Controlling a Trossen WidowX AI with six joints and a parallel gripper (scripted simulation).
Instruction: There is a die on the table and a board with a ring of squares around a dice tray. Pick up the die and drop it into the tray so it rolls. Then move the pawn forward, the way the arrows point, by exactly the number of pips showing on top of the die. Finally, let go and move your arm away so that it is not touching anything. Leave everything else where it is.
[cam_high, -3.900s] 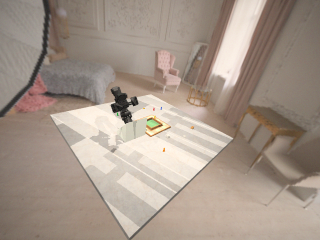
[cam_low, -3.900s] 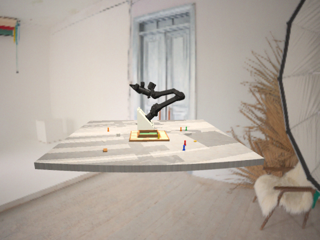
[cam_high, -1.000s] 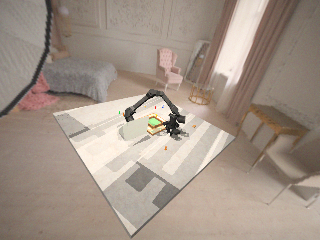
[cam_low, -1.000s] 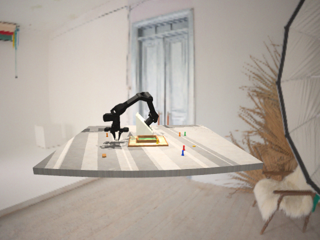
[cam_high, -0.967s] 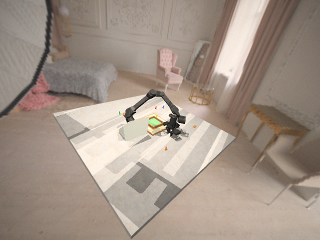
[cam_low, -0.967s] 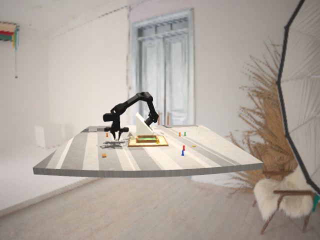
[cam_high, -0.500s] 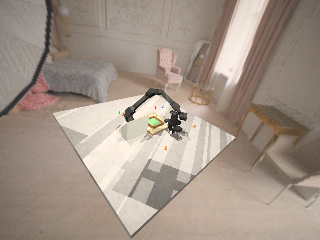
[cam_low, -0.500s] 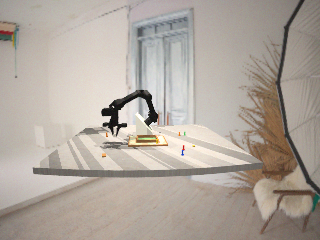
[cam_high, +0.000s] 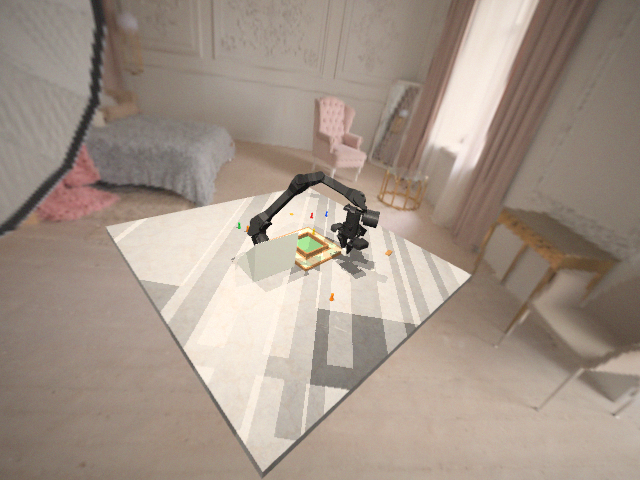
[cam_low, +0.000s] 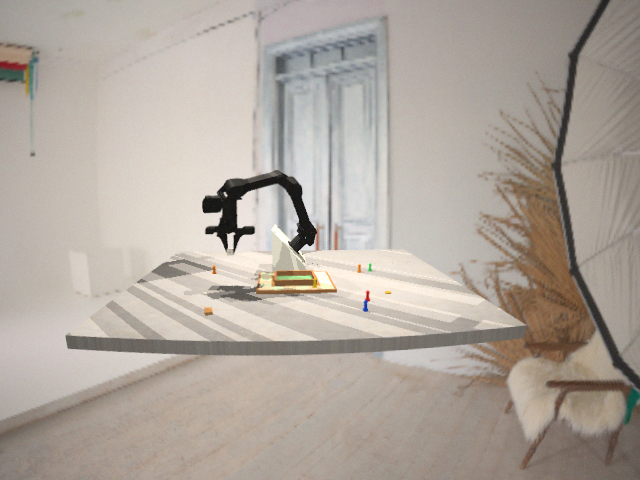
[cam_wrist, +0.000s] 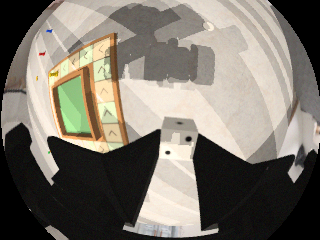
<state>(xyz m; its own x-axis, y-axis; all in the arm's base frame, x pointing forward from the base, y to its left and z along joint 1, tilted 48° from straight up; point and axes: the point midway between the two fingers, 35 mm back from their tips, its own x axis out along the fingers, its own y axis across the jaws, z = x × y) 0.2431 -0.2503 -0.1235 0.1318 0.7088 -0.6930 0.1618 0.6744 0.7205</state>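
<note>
Above the table (cam_high: 232, 330) (cam_low: 299, 330), beside the board (cam_high: 306, 269) (cam_low: 297, 291) (cam_wrist: 108, 112), the gripper (cam_high: 347, 249) (cam_low: 230, 251) (cam_wrist: 178, 136) pinches the white die (cam_low: 230, 252) (cam_wrist: 178, 139) between its fingertips, off the surface. Two pips mark the side of the die facing the wrist camera, and one shows on an adjoining face. On the board's ring of arrowed squares stands the yellow pawn (cam_high: 313, 231) (cam_low: 314, 283) (cam_wrist: 54, 74), near a corner, outside the green-floored tray (cam_high: 308, 256) (cam_low: 293, 282) (cam_wrist: 92, 102). Red (cam_high: 311, 215) (cam_low: 367, 295) (cam_wrist: 42, 53) and blue pawns (cam_high: 326, 213) (cam_low: 365, 305) (cam_wrist: 49, 31) stand off the board, near each other.
</note>
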